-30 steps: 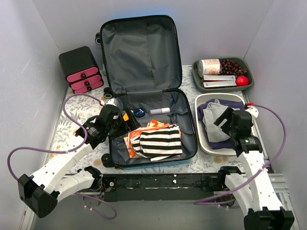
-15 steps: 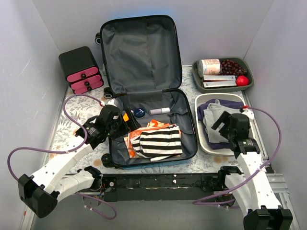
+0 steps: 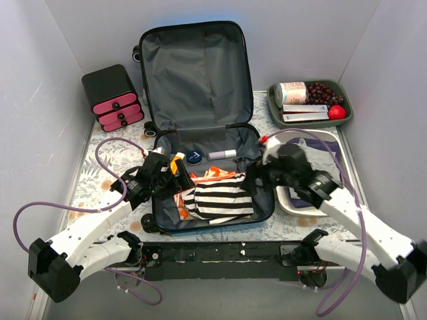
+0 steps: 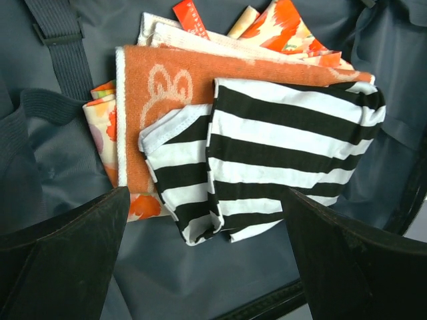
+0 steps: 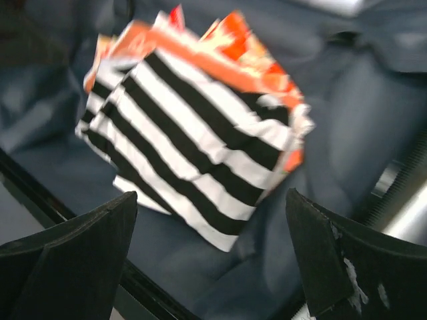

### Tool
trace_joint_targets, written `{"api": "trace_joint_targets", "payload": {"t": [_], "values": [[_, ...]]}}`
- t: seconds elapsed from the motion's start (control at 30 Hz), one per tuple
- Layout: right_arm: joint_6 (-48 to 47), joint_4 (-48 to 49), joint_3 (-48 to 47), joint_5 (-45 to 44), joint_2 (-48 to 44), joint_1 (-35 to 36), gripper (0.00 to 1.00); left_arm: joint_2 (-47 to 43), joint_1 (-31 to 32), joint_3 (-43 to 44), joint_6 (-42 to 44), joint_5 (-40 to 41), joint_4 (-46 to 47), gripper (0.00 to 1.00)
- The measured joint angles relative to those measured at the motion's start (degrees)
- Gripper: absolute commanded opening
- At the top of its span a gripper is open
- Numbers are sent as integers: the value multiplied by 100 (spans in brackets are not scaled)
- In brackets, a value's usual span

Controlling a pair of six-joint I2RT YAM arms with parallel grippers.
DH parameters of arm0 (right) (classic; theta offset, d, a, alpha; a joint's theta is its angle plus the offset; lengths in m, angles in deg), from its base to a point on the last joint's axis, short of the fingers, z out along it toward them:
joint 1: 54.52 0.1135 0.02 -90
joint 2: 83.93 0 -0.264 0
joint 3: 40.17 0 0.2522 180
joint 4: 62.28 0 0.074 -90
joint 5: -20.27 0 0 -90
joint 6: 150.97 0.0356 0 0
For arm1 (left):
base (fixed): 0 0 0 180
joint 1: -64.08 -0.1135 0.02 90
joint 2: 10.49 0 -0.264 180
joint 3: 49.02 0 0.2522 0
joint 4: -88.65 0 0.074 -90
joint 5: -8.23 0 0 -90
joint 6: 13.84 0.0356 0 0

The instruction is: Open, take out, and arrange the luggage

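The left arm (image 3: 87, 230) stretches forward and to the right, and the left hand (image 3: 175, 179) tilts down with its fingers (image 4: 60, 260) spread wide. The right arm (image 3: 360, 223) reaches across to the left. The right hand (image 3: 257, 180) also tilts down, fingers (image 5: 67, 260) wide apart and holding nothing.

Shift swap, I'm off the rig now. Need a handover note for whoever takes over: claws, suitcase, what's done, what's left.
Left claw: open, empty, at the left side of the suitcase.
Right claw: open, empty, over the right side of the striped shirt.
The suitcase lies open, lid raised at the back.
Done: opened; some clothes lie in the white bin on the right.
Left: striped shirt, orange towel under it, round tin and tube are inside; take out and arrange.
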Motion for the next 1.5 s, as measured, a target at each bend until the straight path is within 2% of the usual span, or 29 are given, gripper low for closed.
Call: {"api": "trace_joint_targets", "payload": {"t": [0.1,0.17,0.43,0.87,1.07,1.5], "values": [[-326,-59,-225,-127,774,857,98,-11,0,-96,-66,-4,-33,98],[-481,-170,-367,-254,1259,1123,98,-46,0,-144,-122,-4,-35,98],[-599,-262,-470,-573,2133,1152,98,-308,0,-205,-273,7,-76,98],[109,-57,-599,-1158,2863,1152,95,-302,0,-205,-319,55,-118,98],[398,-4,-603,-1187,2905,1152,85,-302,0,-205,-317,83,-197,98],[599,63,-636,-675,2413,1346,84,-291,0,-205,-317,116,-205,98]]}}
